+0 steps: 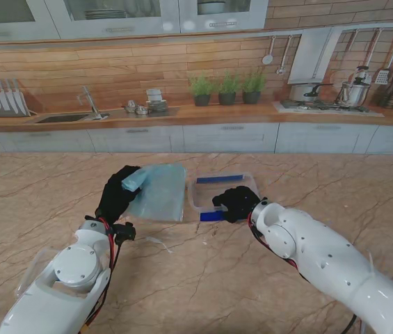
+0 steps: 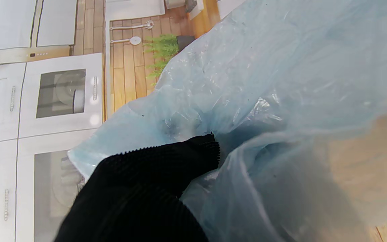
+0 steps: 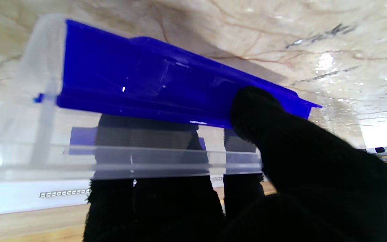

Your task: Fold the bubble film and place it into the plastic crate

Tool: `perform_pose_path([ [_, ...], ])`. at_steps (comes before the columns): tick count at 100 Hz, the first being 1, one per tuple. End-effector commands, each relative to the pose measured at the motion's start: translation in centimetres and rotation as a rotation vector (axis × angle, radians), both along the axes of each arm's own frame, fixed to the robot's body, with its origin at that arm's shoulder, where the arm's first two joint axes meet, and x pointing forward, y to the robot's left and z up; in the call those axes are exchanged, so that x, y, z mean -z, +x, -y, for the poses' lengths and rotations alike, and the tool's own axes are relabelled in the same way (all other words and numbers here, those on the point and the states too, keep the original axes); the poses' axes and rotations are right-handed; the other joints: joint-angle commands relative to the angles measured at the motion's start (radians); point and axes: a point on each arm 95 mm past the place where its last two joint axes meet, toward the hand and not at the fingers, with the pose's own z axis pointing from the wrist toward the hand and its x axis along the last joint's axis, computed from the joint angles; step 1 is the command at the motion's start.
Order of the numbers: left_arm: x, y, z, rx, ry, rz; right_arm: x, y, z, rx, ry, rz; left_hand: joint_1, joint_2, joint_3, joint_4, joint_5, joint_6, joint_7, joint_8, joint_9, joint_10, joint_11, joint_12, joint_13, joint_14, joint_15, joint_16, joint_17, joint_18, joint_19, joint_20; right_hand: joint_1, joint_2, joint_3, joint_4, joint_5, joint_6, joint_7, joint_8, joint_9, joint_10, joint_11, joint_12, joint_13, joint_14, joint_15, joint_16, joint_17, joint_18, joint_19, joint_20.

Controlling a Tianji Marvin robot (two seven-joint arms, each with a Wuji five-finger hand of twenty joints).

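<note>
step: carrying the folded bubble film [image 1: 158, 191] over to the plastic crate [image 1: 225, 192] for the drop, my read
left hand [image 1: 117, 193]: clamped on the film's left edge, black glove bunched into it; film lifted off the surface [image 1: 57, 188] and hanging as a pale blue sheet
left wrist view: film [image 2: 264, 84] fills most of the frame, crumpled round the gloved fingers [image 2: 166, 161]; fold layers can't be counted from here
right hand [image 1: 236, 202]: closed on the crate's near rim at the blue handle; in the right wrist view the thumb [image 3: 264, 114] presses on the blue handle [image 3: 166, 90] and the other fingers show through the clear wall [image 3: 146, 158]
film position: just left of the crate, its right edge close to the crate's left wall, not over the opening yet
how to do it well: keep right hand bracing the crate so it can't slide; bring film across and clear of the left wall, lower it before letting go so it doesn't spring open or drape over the rim
risk: loose lower edge could catch on the rim
crate: open top, clear walls, blue handles at near and far ends, sits on the surface
crate contents: nothing seen inside, near part hidden by the right hand
</note>
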Motion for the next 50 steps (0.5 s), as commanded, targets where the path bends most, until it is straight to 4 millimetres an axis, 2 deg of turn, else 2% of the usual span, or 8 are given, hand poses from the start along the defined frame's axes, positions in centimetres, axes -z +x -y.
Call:
perform_pose_path([
  [1, 0.0, -0.1, 0.4, 0.009, -0.007, -0.006, 0.4, -0.5, -0.2, -0.011, 0.002, -0.011, 0.039, 0.033, -0.004, 0.047, 0.027, -0.049, 0.034, 0.027, 0.017, -0.042, 0.009, 0.029, -0.003, -0.002, 0.029, 0.001, 0.004, -0.033, 0.034, 0.025, 0.054, 0.054, 0.007, -0.015, 0.051, -0.137, 0.080, 0.026, -0.013, 0.002, -0.012, 0.003, -0.002, -0.005, 0.027, 0.001, -0.017, 0.006, -0.012, -0.013],
  [20, 0.1, -0.1, 0.6, 0.016, -0.009, -0.019, -0.3, -0.4, -0.3, -0.022, 0.009, 0.000, 0.039, 0.036, -0.008, 0.049, 0.027, -0.048, 0.031, 0.026, 0.015, -0.041, 0.005, 0.030, -0.005, -0.002, 0.026, -0.001, 0.001, -0.032, 0.028, 0.027, 0.045, 0.056, -0.011, -0.014, 0.037, -0.131, 0.070, 0.019, -0.032, 0.000, -0.017, 0.004, -0.021, -0.009, 0.017, -0.001, -0.033, 0.007, -0.020, -0.017],
  [31, 0.1, -0.1, 0.6, 0.028, -0.007, -0.024, -0.7, -0.3, -0.3, -0.027, 0.018, 0.009, 0.030, 0.031, -0.015, 0.052, 0.025, -0.047, 0.026, 0.024, 0.014, -0.039, -0.002, 0.029, -0.010, -0.001, 0.021, -0.003, -0.005, -0.033, 0.023, 0.027, 0.018, 0.047, -0.073, 0.000, 0.009, -0.114, 0.056, 0.009, -0.052, -0.005, -0.010, 0.009, -0.029, -0.014, 0.014, 0.000, -0.037, 0.007, -0.023, -0.018],
  [33, 0.1, -0.1, 0.6, 0.034, -0.005, -0.025, -0.7, -0.2, -0.2, -0.027, 0.020, 0.011, 0.027, 0.030, -0.024, 0.063, 0.024, -0.047, 0.018, 0.021, 0.014, -0.041, -0.010, 0.034, -0.014, -0.002, 0.018, -0.003, -0.008, -0.034, 0.018, 0.026, -0.004, 0.039, -0.078, 0.007, -0.001, -0.110, 0.050, 0.005, -0.062, -0.005, -0.003, 0.015, -0.035, -0.015, 0.010, -0.001, -0.041, 0.008, -0.026, -0.018],
  [39, 0.1, -0.1, 0.7, 0.042, -0.003, -0.026, -1.0, -0.3, -0.1, -0.031, 0.024, 0.017, 0.023, 0.022, -0.029, 0.070, 0.023, -0.046, 0.015, 0.020, 0.015, -0.040, -0.016, 0.038, -0.017, 0.000, 0.014, -0.003, -0.012, -0.033, 0.016, 0.026, -0.068, 0.007, -0.088, 0.013, -0.035, -0.095, 0.032, -0.004, -0.092, -0.002, -0.008, 0.020, -0.059, -0.016, -0.002, -0.003, -0.056, 0.013, -0.038, -0.021],
  [44, 0.2, -0.1, 0.8, 0.047, -0.005, -0.029, -1.2, -0.4, 0.0, -0.032, 0.029, 0.024, 0.018, 0.015, -0.031, 0.072, 0.022, -0.045, 0.013, 0.019, 0.016, -0.039, -0.021, 0.039, -0.020, 0.000, 0.011, -0.003, -0.016, -0.034, 0.013, 0.025, -0.110, -0.006, -0.089, 0.018, -0.066, -0.078, 0.007, -0.011, -0.128, 0.002, -0.018, 0.021, -0.090, -0.017, -0.017, -0.006, -0.076, 0.016, -0.054, -0.024],
  [50, 0.2, -0.1, 0.9, 0.053, -0.008, -0.033, -1.6, -0.5, 0.1, -0.032, 0.034, 0.039, 0.007, 0.001, -0.027, 0.070, 0.023, -0.044, 0.004, 0.015, 0.020, -0.037, -0.045, 0.058, -0.024, 0.003, 0.006, 0.004, -0.022, -0.033, 0.009, 0.026, -0.156, 0.004, -0.080, 0.031, -0.084, -0.061, -0.062, 0.016, -0.162, 0.005, -0.020, 0.026, -0.119, -0.021, -0.027, -0.006, -0.089, 0.015, -0.066, -0.020],
])
